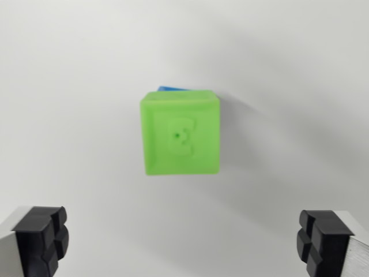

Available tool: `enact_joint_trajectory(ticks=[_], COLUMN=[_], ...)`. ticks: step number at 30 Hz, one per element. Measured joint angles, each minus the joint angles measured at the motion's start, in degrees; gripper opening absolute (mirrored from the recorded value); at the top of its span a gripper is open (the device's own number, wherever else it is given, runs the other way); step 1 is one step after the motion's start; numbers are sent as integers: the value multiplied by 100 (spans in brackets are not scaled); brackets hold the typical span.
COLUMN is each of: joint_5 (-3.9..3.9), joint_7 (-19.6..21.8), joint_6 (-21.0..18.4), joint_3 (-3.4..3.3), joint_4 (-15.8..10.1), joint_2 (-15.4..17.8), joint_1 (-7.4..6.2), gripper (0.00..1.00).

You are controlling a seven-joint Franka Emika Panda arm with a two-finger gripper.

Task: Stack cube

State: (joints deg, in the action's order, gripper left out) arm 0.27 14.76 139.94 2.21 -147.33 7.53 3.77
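**A:** Cube question, working outward from the camera: end effector (pixel 183 242) is spread wide and empty, black pads (pixel 40 238) in the bottom corners. Past them, on the white counter (pixel 69 86), the green cube (pixel 180 133) sits on a blue cube (pixel 172 88).

**B:** Looks stacked. I'd lift straight up, no sideways nudge. No long axis; embossed face points up, turned slightly.

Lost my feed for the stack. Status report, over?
Gripper open, empty, fingers wide apart. Green cube sits on a blue cube, only a blue sliver showing behind it. White table, nothing in the way.
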Motion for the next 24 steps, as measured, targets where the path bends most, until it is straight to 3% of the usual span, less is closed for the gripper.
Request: enact_joint_trajectory(ticks=[14, 24], joint_5=[19, 23], joint_7=[-15, -19], joint_6=[-1009, -1608], joint_3=[0, 0], joint_4=[363, 667], joint_2=[653, 943], joint_1=[-1, -1], gripper=[100, 100])
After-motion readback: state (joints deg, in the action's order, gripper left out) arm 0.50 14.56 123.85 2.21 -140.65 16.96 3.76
